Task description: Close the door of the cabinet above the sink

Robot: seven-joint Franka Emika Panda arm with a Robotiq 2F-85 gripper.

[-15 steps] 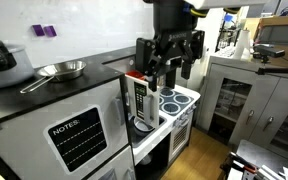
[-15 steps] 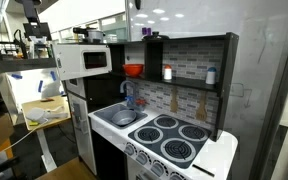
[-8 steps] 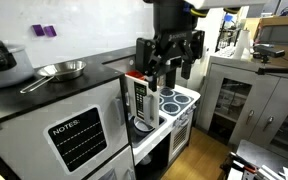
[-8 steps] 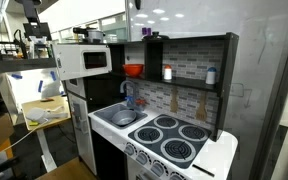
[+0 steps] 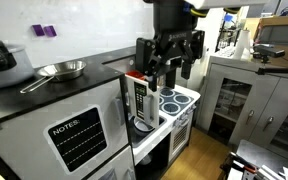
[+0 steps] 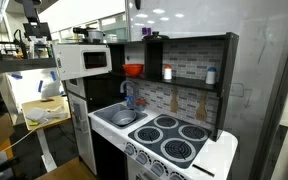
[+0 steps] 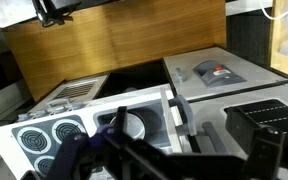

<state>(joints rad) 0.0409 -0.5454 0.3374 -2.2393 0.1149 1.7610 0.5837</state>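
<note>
Your pincer hangs wide and empty just beside the open door of the cabinet over the sink — along the surface's back edge. Lay one finger flat against the door's outer face and sweep slowly — don't jab.

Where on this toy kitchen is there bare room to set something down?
The stove burners are bare, as is the dark top in front of the frying pan. The sink holds a pot, and the shelf carries a red bowl and jars.
</note>
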